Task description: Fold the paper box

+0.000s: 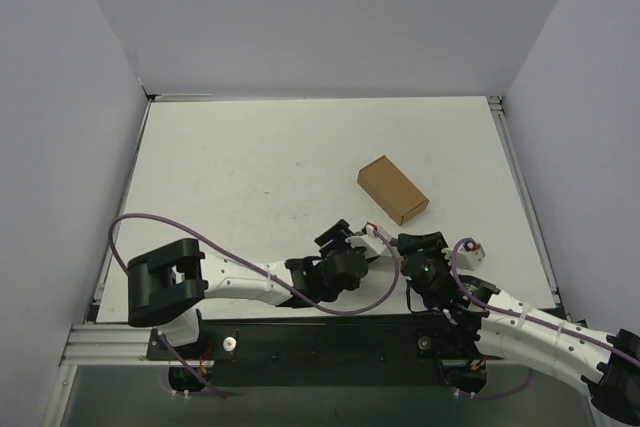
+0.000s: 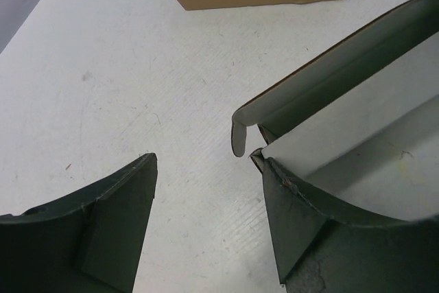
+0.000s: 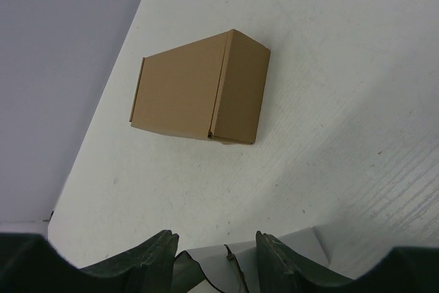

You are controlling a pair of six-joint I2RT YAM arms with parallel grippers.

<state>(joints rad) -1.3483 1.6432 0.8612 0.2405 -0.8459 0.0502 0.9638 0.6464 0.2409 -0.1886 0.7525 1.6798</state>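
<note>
The paper box is a white-grey card blank, partly folded with one long wall raised. It is held up off the table between my two grippers, where little of the paper box shows from above. My left gripper is open over bare table. Its right finger rests against the box's near corner and a small tab hangs there. My right gripper has the paper box between its fingers at the other end and appears shut on it. From above, the left gripper and right gripper stand close together.
A closed brown cardboard box lies on the white table just beyond the grippers; the same brown box shows ahead of the right wrist. Grey walls enclose the table on three sides. A purple cable loops over the left arm.
</note>
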